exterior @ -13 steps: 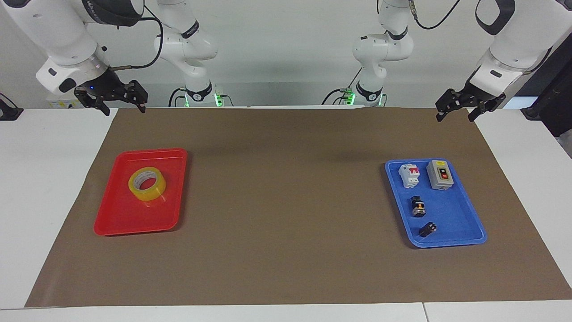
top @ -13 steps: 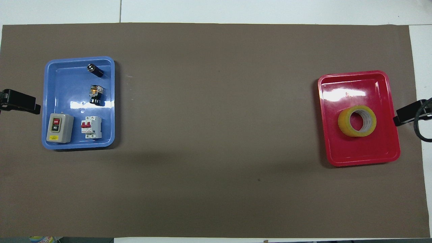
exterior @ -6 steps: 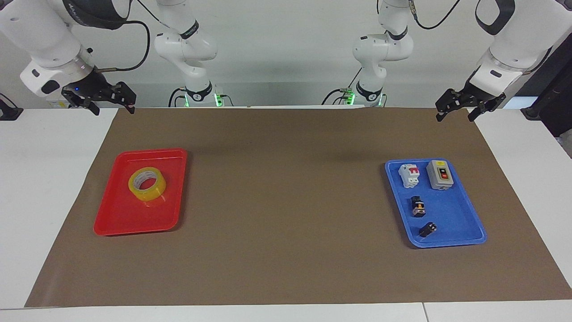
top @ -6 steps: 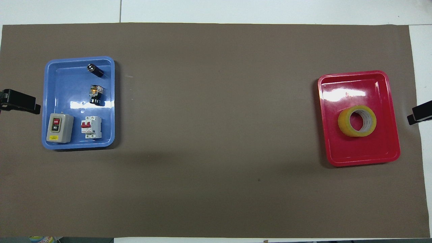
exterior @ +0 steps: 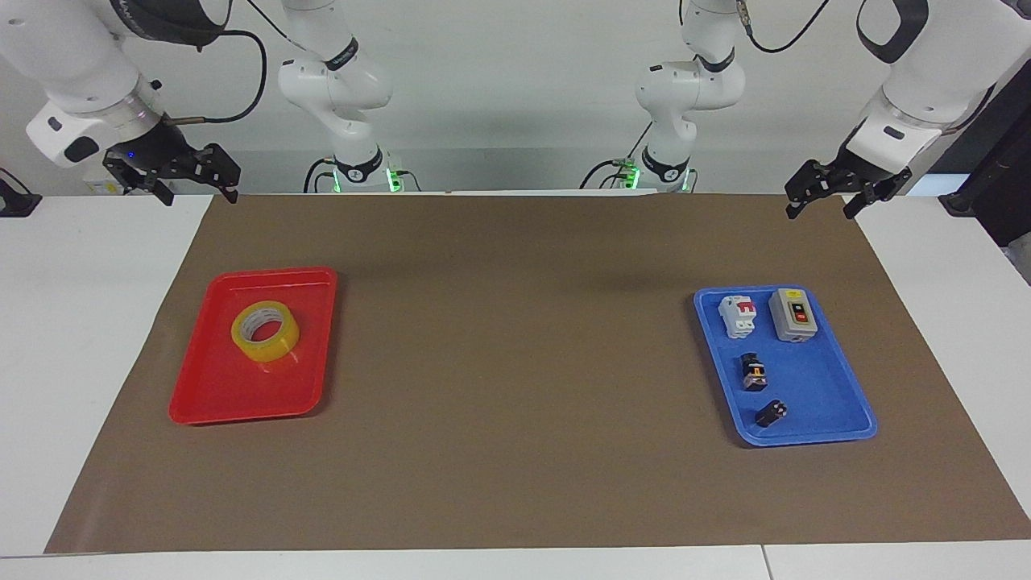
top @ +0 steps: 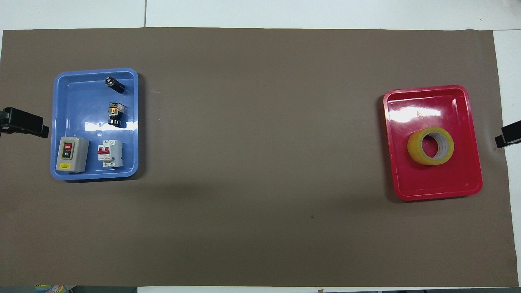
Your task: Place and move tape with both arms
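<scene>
The tape (exterior: 278,345), a yellow roll with a white core, lies flat in the red tray (exterior: 233,395) toward the right arm's end of the table. In the overhead view the tape (top: 415,148) sits about in the middle of the red tray (top: 435,183). My right gripper (exterior: 201,197) is open and empty, up in the air over the table edge by the middle of the mat's short side, apart from the tray; its tip shows in the overhead view (top: 508,137). My left gripper (exterior: 820,214) is open and empty, waiting over the middle of the mat's other short side, also in the overhead view (top: 28,124).
A blue tray (exterior: 813,387) toward the left arm's end holds a grey switch box (exterior: 793,315), a white circuit breaker (exterior: 739,315) and two small black parts (exterior: 754,374). A brown mat (exterior: 515,362) covers the table between the trays.
My right gripper has drawn back and outward toward the right arm's end of the table, away from the red tray. The tape and the left arm have not moved.
</scene>
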